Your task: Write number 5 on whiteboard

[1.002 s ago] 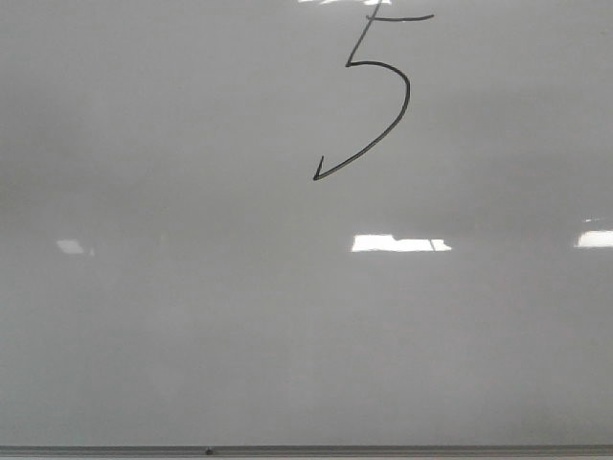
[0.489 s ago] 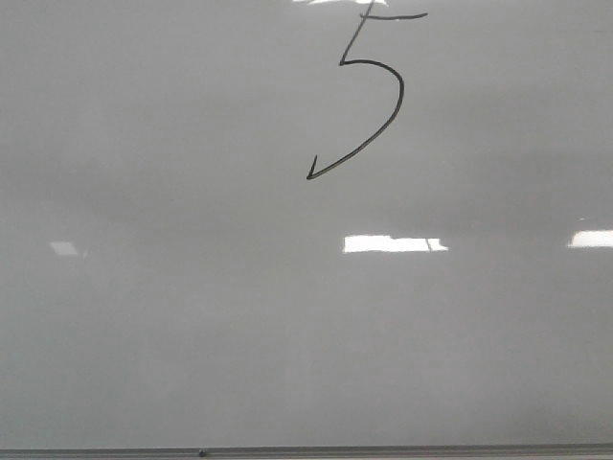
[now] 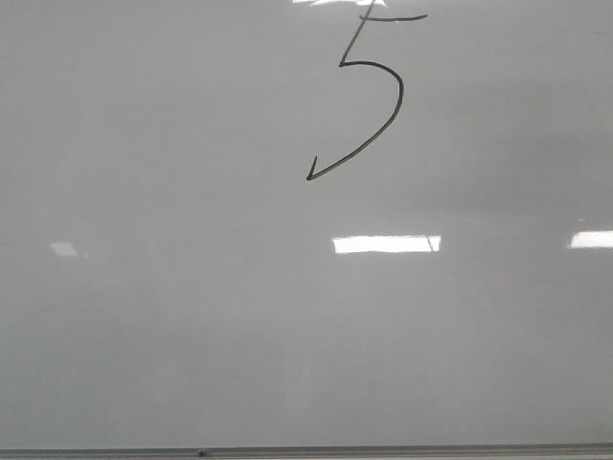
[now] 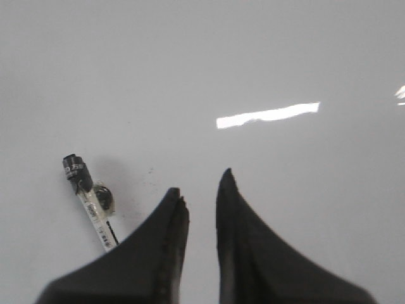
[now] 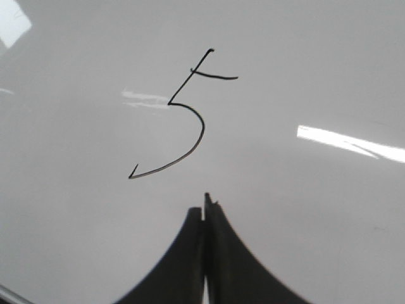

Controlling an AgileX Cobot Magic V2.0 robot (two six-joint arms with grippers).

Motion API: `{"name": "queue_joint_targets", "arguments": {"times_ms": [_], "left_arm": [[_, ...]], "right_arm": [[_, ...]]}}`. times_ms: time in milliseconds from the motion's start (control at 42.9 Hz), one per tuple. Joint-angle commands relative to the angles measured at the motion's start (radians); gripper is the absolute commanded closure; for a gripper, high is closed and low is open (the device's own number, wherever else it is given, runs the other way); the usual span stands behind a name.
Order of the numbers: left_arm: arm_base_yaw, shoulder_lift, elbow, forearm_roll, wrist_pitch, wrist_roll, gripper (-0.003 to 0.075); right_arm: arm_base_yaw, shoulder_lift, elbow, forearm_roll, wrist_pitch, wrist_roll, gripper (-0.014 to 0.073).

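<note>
A black number 5 (image 3: 369,91) stands finished on the whiteboard (image 3: 192,316). The right hand (image 5: 204,201) is pressed together, empty; the left hand (image 4: 199,187) is slightly apart beside a marker (image 4: 88,196), whose label is unreadable.

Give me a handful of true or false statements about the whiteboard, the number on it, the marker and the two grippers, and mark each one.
1. A black number 5 is drawn on the whiteboard. True.
2. The right gripper holds a marker. False: its fingers are closed together with nothing between them.
3. A marker lies on the board beside the left gripper. True.
4. The left gripper is clamped on the marker. False: its fingers stand slightly apart and empty, the marker off to one side.
5. The 5 is drawn in red. False: it is black.
</note>
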Motion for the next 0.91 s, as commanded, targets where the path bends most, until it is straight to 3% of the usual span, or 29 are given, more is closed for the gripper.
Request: {"name": "queue_joint_targets", "arguments": {"times_ms": [0,280,886], "left_arm": [[-0.036,-0.082,-0.004,-0.024,-0.012,-0.008,0.0738],[-0.058,-0.27,0.039,-0.026,0.011,-0.008,0.0741],[-0.058,-0.28,0.039,-0.026,0.009,-0.008,0.0741]], "right_arm": [[-0.006,-0.056,0.025,0.025,-0.121,0.002,0.0653],[-0.006,-0.189,0.093,0.045,-0.125,0.003,0.0653],[-0.006,-0.193,0.093,0.045,-0.108,0.003,0.0653]]}}
